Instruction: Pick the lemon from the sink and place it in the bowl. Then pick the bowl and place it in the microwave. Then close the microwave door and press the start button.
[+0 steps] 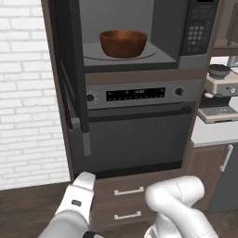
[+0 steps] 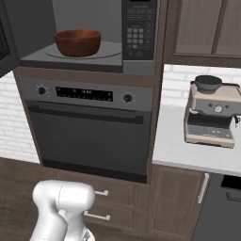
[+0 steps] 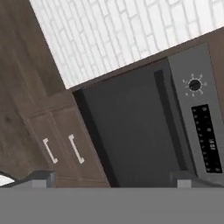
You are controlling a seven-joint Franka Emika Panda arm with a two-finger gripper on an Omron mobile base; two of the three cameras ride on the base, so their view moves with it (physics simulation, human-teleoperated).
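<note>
The robot's gripper (image 3: 113, 179), jaws spread wide and holding nothing, hangs low before the drawers (image 1: 128, 202) under the oven (image 1: 139, 135). Above the oven, the reddish-brown bowl (image 1: 123, 42) sits inside the microwave (image 1: 139, 32) on its grey floor, with the microwave door (image 1: 69, 69) swung open to the left. Right, a coffee machine (image 2: 210, 113) stands on the tabletop (image 2: 174, 146).

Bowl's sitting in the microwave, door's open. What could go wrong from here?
The microwave door stands swung out on the left, edge-on to the base, so a push could glance off it. The open claw hangs low, facing the oven, so raising it risks clipping the oven front. The keypad has small buttons, easy to mispress.
</note>
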